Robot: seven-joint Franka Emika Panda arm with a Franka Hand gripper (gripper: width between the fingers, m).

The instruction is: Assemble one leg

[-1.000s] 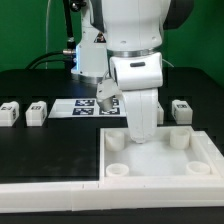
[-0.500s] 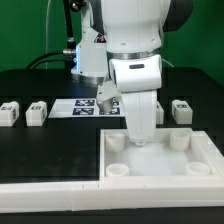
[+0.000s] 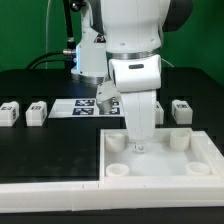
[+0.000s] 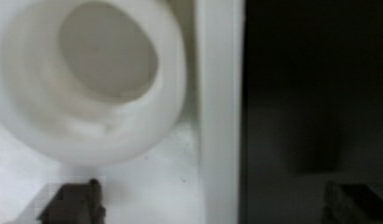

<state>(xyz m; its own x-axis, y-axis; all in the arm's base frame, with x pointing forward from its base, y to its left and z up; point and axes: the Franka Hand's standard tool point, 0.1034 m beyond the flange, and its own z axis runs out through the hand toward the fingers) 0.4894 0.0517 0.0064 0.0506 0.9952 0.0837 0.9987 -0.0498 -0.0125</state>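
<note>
Four small white legs with tags lie on the black table in the exterior view: two at its left [image 3: 8, 112] [image 3: 37, 110] and two at its right [image 3: 181, 108]. My gripper [image 3: 138, 142] is down at the back edge of the large white panel [image 3: 160, 160], between its two back corner sockets. In the wrist view the gripper [image 4: 214, 205] is open and holds nothing. One dark fingertip [image 4: 72, 205] is over the white panel [image 4: 170, 170] next to a round socket [image 4: 99, 80], the other over the black table. No leg is between the fingers.
The marker board [image 3: 80, 106] lies on the table behind the panel, partly hidden by the arm. Two more sockets sit at the panel's front corners [image 3: 117, 170] [image 3: 199, 168]. A white ledge [image 3: 50, 195] runs along the front.
The gripper has sunk slightly toward the panel's back edge. The legs and the panel have not moved.
</note>
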